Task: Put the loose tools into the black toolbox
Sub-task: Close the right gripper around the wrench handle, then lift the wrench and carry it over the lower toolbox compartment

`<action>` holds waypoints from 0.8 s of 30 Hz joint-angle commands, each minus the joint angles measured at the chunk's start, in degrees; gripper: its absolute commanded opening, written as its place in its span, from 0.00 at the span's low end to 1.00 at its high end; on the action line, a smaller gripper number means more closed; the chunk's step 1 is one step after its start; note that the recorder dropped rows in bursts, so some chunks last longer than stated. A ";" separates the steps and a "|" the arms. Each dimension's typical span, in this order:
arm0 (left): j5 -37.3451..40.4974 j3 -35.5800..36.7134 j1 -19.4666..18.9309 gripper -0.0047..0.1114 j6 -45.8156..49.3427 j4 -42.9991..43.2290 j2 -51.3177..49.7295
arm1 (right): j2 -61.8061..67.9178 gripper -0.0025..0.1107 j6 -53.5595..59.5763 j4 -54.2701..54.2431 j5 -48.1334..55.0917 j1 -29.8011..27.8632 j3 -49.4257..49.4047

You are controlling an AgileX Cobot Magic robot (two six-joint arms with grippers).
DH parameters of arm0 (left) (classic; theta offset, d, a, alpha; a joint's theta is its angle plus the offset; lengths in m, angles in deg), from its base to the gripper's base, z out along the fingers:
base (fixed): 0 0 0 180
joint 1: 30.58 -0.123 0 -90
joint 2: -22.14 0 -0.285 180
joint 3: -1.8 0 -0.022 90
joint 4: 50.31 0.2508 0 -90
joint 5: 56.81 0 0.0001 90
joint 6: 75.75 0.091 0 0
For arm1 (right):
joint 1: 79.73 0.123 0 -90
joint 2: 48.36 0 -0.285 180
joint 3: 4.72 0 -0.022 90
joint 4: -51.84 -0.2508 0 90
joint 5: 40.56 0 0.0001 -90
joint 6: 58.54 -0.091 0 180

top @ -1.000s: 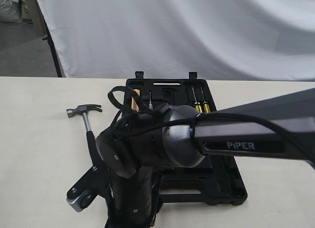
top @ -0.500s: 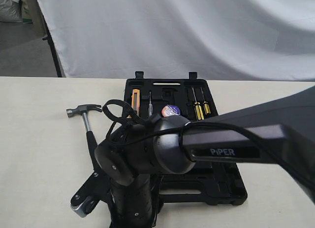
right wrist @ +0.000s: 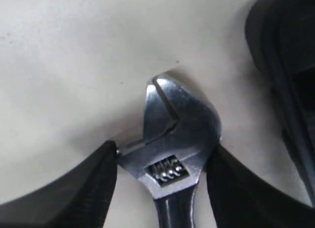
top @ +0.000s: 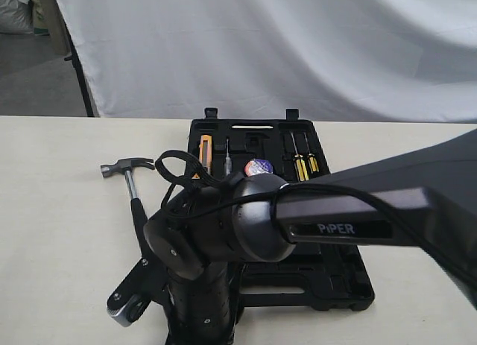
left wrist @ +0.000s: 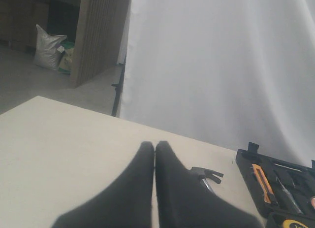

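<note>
The right claw (right wrist: 162, 151) is clamped on the head of an adjustable wrench (right wrist: 172, 124), one finger (right wrist: 74, 198) pressed to each side at the worm screw, with the head low over the desk (top: 59, 233) at the lower left of the exterior frame. That is a poor place to hold it: the steel is smooth and rounded, and the handle runs out of sight, so I judge its weight could twist the wrench in the grip or pull it free on the way across. The black toolbox (top: 335, 274) lies open at centre frame, partly hidden behind the reaching arm, so the wrench's recess cannot be seen; a tilted tool might catch the rim or land across the wrong moulding. The hammer (top: 128, 168) lies loose just left of the box, close to the arm, and a sweeping elbow could knock it. The left claw (left wrist: 155, 145) is pinched closed on nothing.
</note>
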 commanded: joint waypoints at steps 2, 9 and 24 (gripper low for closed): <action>-0.41 -0.15 -1.45 0.05 -0.27 0.25 0.18 | 0.87 0.02 1.12 0.00 -3.95 0.31 1.38; -0.41 -0.15 -1.45 0.05 -0.27 0.25 0.18 | 0.76 0.02 4.90 0.00 -3.20 2.87 1.83; -0.41 -0.15 -1.45 0.05 -0.27 0.25 0.18 | -3.51 0.02 8.09 0.00 -3.11 5.35 1.83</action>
